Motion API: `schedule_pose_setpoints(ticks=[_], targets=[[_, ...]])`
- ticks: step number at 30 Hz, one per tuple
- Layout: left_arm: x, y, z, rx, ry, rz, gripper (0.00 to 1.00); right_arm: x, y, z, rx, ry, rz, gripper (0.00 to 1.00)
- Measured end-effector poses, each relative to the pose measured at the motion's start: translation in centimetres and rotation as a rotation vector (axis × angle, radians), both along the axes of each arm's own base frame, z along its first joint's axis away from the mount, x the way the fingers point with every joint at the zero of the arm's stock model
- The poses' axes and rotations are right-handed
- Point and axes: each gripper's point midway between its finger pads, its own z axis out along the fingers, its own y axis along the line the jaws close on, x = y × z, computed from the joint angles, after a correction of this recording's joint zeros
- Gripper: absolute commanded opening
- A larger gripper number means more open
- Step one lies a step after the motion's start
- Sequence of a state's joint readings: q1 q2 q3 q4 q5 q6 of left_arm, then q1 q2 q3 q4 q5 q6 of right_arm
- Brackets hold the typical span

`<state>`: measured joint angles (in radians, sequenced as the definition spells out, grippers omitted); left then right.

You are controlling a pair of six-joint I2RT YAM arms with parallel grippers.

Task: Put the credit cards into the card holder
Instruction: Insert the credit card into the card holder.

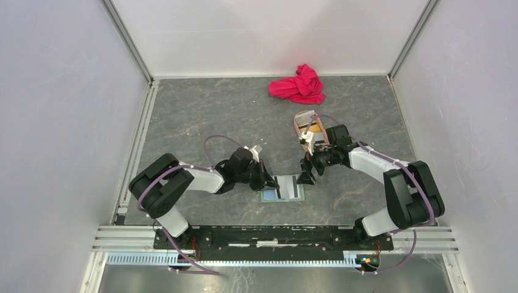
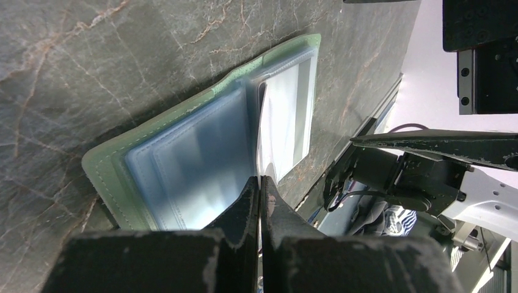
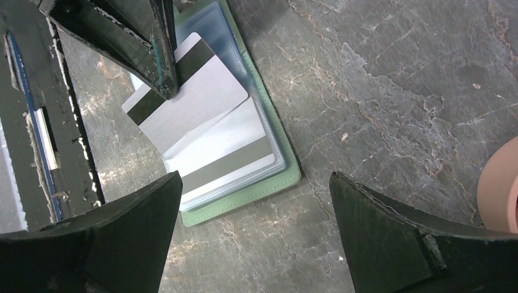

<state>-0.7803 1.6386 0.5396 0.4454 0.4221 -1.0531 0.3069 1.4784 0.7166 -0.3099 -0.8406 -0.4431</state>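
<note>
The sage-green card holder (image 1: 270,198) lies open on the table between my grippers, its pale blue sleeves up (image 2: 183,165). My left gripper (image 1: 269,180) is shut on a silver-grey card with a black stripe (image 3: 195,104) and holds it by the middle of its striped edge, tilted over the holder's right half (image 3: 244,204). In the left wrist view its jaws (image 2: 260,183) are pressed together. A second striped card (image 3: 226,162) lies in a sleeve beneath. My right gripper (image 1: 305,174) is open and empty, hovering at the holder's right edge (image 3: 255,183). An orange-yellow card (image 1: 314,129) sits in the tray.
The pinkish-tan oval tray (image 1: 300,124) stands behind the right gripper; its rim shows in the right wrist view (image 3: 502,186). A red cloth (image 1: 299,85) lies at the back. The metal rail (image 1: 275,235) runs along the near edge.
</note>
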Motion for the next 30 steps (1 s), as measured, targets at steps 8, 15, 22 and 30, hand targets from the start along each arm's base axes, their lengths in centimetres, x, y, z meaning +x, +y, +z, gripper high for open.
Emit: schedule_pose_setpoints(ticks=[8, 15, 22, 30], targets=[[-0.1, -0.6, -0.3, 0.019, 0.030, -0.043, 0.02, 0.1, -0.2, -0.5, -0.037, -0.012, -0.005, 0.98], [-0.1, -0.6, -0.3, 0.044, 0.032, -0.061, 0.02, -0.1, -0.3, -1.5, -0.108, -0.018, 0.017, 0.80], [-0.3, -0.1, -0.4, 0.061, 0.034, -0.088, 0.02, 0.4, -0.9, -2.3, -0.175, -0.040, 0.014, 0.53], [-0.8, 0.2, -0.4, 0.062, 0.051, -0.123, 0.02, 0.4, -0.8, -3.0, -0.205, -0.015, 0.029, 0.49]])
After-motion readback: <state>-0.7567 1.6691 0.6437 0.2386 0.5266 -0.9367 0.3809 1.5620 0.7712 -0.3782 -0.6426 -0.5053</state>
